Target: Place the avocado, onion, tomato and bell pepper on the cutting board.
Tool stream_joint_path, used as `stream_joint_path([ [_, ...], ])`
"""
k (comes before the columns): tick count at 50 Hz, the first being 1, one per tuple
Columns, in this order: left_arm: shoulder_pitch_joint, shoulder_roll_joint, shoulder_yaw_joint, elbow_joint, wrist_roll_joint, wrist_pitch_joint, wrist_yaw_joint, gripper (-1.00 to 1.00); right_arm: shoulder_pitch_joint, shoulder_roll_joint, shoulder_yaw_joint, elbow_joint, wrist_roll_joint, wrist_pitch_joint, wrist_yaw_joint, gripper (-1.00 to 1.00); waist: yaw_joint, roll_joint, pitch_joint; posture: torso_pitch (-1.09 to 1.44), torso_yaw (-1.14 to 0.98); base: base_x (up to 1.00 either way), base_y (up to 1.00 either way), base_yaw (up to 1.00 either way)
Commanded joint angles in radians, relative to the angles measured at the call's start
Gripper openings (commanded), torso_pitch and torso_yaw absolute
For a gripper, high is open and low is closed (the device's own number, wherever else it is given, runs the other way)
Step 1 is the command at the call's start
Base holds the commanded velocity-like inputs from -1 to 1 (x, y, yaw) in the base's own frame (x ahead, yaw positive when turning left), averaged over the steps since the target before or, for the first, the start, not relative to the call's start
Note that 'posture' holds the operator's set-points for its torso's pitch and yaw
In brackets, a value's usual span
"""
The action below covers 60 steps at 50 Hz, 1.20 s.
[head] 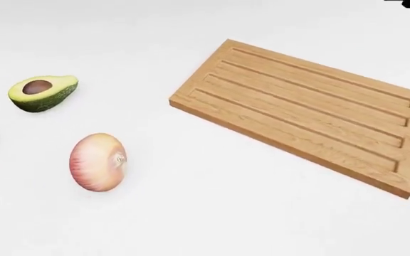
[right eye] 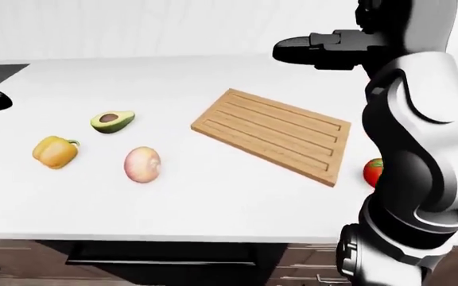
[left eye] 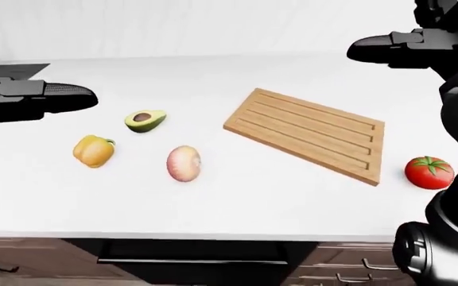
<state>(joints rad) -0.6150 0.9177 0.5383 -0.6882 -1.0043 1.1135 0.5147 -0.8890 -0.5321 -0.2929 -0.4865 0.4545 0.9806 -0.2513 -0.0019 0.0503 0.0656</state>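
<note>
A white flat surface (left eye: 237,196) carries five things: one grooved rectangular wooden cutting board (left eye: 307,132), one halved green avocado with its brown pit showing (left eye: 144,120), one yellow bell pepper with a green stem (left eye: 94,151), one pale pink-striped onion (left eye: 184,162) and one red tomato with a green calyx (left eye: 428,172). The cutting board lies at an angle near the middle of the left-eye view with nothing on it. The avocado, bell pepper and onion form a loose group to the board's left, each apart from the others and from the board, the avocado uppermost, the bell pepper furthest left and the onion nearest the bottom. The tomato sits alone to the right of the board, just off its lower right corner, not touching it. Two black robot hands hang above the surface and hold nothing: the left hand (left eye: 38,96) at the left edge, above and left of the avocado, and the right hand (left eye: 388,47) near the top right, above the board's upper edge. Both appear as dark flat shapes, so I cannot tell how far their fingers are spread. Below the surface's edge are dark brown drawer fronts (left eye: 332,271).
</note>
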Motion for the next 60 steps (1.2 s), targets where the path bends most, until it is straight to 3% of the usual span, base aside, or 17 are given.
stream_joint_path([
  [1, -0.017, 0.022, 0.026, -0.006, 0.011, -0.024, 0.009, 1.00, -0.030, -0.003, -0.010, -0.025, 0.003, -0.028, 0.003, 1.00, -0.008, 0.013, -0.005, 0.00, 0.00, 0.00, 0.00, 0.00],
  [2, -0.016, 0.020, 0.026, -0.007, 0.011, -0.024, 0.010, 1.00, -0.027, -0.004, -0.009, -0.026, 0.001, -0.030, 0.002, 1.00, -0.015, 0.039, -0.007, 0.00, 0.00, 0.00, 0.00, 0.00],
  [3, -0.016, 0.021, 0.025, -0.007, 0.010, -0.024, 0.010, 1.00, -0.026, -0.003, -0.010, -0.026, 0.001, -0.030, 0.000, 1.00, -0.014, 0.046, 0.005, 0.00, 0.00, 0.00, 0.00, 0.00],
  [4, -0.017, 0.021, 0.024, -0.008, 0.010, -0.024, 0.010, 1.00, -0.026, -0.004, -0.010, -0.027, 0.001, -0.030, 0.000, 1.00, -0.005, 0.026, 0.005, 0.00, 0.00, 0.00, 0.00, 0.00],
  [8, -0.018, 0.021, 0.026, -0.008, 0.006, -0.023, 0.012, 1.00, -0.018, -0.002, -0.012, -0.031, 0.002, -0.028, -0.003, 1.00, -0.012, 0.020, -0.014, 0.00, 0.00, 0.00, 0.00, 0.00],
  [11, -0.015, 0.020, 0.022, -0.008, 0.010, -0.026, 0.010, 1.00, -0.015, -0.003, -0.011, -0.029, -0.005, -0.031, -0.006, 1.00, -0.001, -0.009, -0.014, 0.00, 0.00, 0.00, 0.00, 0.00],
  [13, -0.014, 0.020, 0.024, -0.010, 0.008, -0.023, 0.009, 1.00, -0.014, -0.004, -0.015, -0.032, -0.003, -0.028, -0.006, 1.00, 0.010, -0.050, -0.016, 0.00, 0.00, 0.00, 0.00, 0.00],
  [15, -0.014, 0.021, 0.026, -0.010, 0.006, -0.023, 0.010, 1.00, -0.009, -0.009, -0.015, -0.032, -0.006, -0.027, -0.005, 1.00, 0.008, -0.044, -0.004, 0.00, 0.00, 0.00, 0.00, 0.00],
  [26, 0.014, 0.030, 0.049, 0.004, 0.015, -0.034, -0.017, 1.00, -0.001, -0.061, -0.024, -0.012, -0.054, 0.017, 0.035, 1.00, 0.000, -0.027, -0.006, 0.00, 0.00, 0.00, 0.00, 0.00],
  [34, 0.014, 0.031, 0.050, 0.002, 0.007, -0.028, -0.013, 1.00, 0.035, -0.124, -0.008, 0.093, -0.210, -0.010, 0.147, 1.00, -0.003, -0.029, -0.011, 0.00, 0.00, 0.00, 0.00, 0.00],
  [41, 0.012, 0.031, 0.045, 0.002, 0.008, -0.028, -0.011, 1.00, 0.026, -0.110, -0.019, 0.171, -0.309, -0.065, 0.214, 1.00, -0.005, -0.030, -0.017, 0.00, 0.00, 0.00, 0.00, 0.00],
  [60, 0.012, 0.019, 0.045, -0.006, 0.024, -0.018, -0.020, 1.00, 0.204, -0.188, -0.179, -0.029, -0.309, 0.080, 0.303, 1.00, 0.002, -0.043, -0.017, 0.00, 0.00, 0.00, 0.00, 0.00],
])
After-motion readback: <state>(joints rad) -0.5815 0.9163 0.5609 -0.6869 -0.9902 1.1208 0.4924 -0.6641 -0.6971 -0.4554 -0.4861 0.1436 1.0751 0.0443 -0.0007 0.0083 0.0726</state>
